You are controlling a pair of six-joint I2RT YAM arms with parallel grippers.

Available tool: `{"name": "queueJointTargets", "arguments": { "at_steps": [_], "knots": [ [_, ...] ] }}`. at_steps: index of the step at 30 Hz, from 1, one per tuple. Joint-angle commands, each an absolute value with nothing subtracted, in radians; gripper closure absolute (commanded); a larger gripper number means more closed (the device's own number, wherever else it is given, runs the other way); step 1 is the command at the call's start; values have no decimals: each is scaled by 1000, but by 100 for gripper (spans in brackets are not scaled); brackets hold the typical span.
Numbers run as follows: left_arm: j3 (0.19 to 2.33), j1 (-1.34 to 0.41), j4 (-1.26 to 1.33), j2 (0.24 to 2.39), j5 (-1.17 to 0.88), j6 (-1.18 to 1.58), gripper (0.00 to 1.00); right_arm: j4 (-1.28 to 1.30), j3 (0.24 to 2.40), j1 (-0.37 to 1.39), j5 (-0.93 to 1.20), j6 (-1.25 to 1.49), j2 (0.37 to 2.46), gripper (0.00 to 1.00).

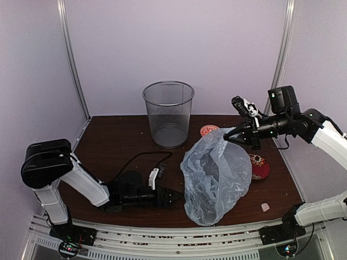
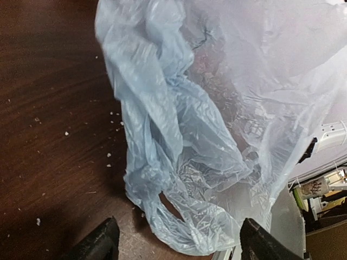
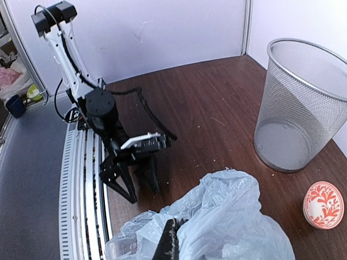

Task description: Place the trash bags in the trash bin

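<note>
Two arms share the dark wooden table [image 1: 119,141], and only the right one has hold of anything. The right gripper [image 1: 232,135] is raised over the right half of the table with its jaws pinched together on the top edge of the trash bag [image 1: 214,176]; in the right wrist view the dark fingertips [image 3: 170,242] are buried in the plastic. From that pinch the trash bag hangs down as a pale blue-grey, wrinkled, glossy sack, its lower end slumped on the table near the near edge, right of centre. The left gripper [image 1: 178,196] lies low, just above the table, left of the bag and pointing right toward its lower part. Its jaws stand wide apart and grip nothing. In the left wrist view the bag's bottom fold reaches between the two black fingertips [image 2: 100,242]; it may brush the one on the image's right side, though I cannot tell for sure. The trash bin [image 1: 168,114], a round grey wire-mesh basket, stands upright at the far centre of the table, well apart from the left gripper and left of the raised bag top. A small red-patterned bowl [image 1: 208,130] sits just right of the bin's base, and a flat red dish [image 1: 260,168] lies beside the bag's right side. Pale crumbs [image 2: 111,156] speckle the wood.
</note>
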State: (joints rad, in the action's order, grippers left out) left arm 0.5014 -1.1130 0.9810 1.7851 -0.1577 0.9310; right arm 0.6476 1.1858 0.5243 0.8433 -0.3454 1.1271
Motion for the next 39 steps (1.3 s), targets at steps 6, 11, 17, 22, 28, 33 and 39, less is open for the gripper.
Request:
{"name": "queueJointTargets", "arguments": {
  "at_steps": [6,11,17,22,28,33,39],
  "knots": [
    [562,-1102,1221,1993,-116,1061,23,531,1247,531,871,-240,1191,100],
    [571,-1082,1230,2033,-78,1078,24,568,1262,531,921,-253,1166,100],
    [558,-1068,1267,2071,-48,1120,28,632,1307,531,983,-286,1134,100],
    [548,-1065,1229,2039,-20,1081,24,691,1345,528,1000,-351,1124,100],
    [504,-1050,1253,1996,16,1053,24,703,1342,528,1016,-363,1121,100],
    [573,-1040,1307,2045,-74,1003,32,692,1317,528,1028,-361,1117,100],
    [677,-1040,1302,2116,-174,1002,59,688,1299,526,1007,-363,1104,100]
  ]
}}
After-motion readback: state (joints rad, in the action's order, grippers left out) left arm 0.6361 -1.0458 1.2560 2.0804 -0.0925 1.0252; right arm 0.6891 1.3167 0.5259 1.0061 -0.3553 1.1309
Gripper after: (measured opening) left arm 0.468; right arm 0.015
